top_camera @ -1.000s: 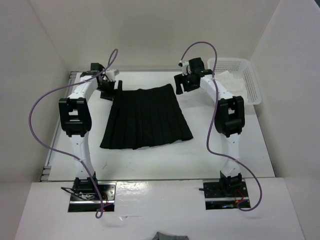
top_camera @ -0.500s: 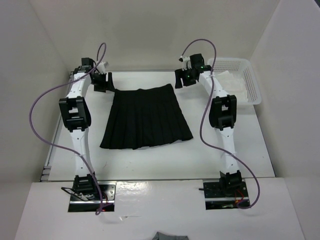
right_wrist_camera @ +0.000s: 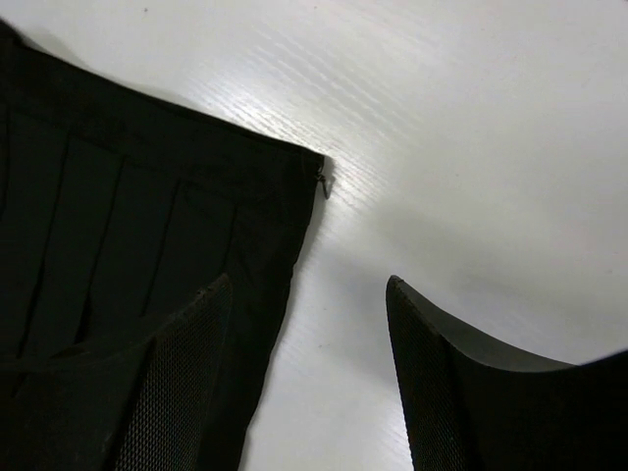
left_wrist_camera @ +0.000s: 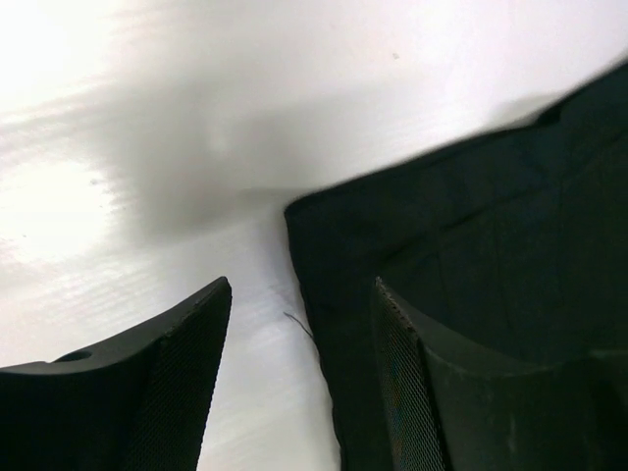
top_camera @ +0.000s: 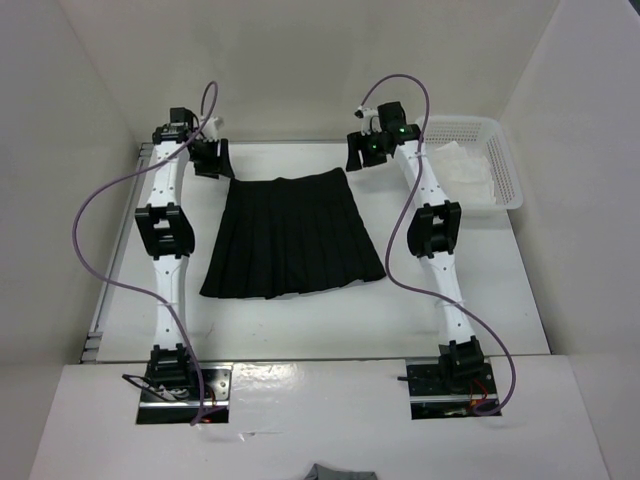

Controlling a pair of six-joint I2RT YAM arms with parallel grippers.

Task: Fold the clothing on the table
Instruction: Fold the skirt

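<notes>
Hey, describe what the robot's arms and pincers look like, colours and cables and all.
The left arm and right arm have white links with chunky black joint housings; a loose purple cable runs along each. The left pincer and right pincer each have two black tapered fingers with fine mesh-textured faces. Small green lights glow on the right wrist.

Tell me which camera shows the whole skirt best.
The top view: the skirt lies flat on the table, its full outline visible from waistband to hem. The left wrist view shows only one waistband corner. The right wrist view shows only the opposite corner, with a small zipper pull.
</notes>
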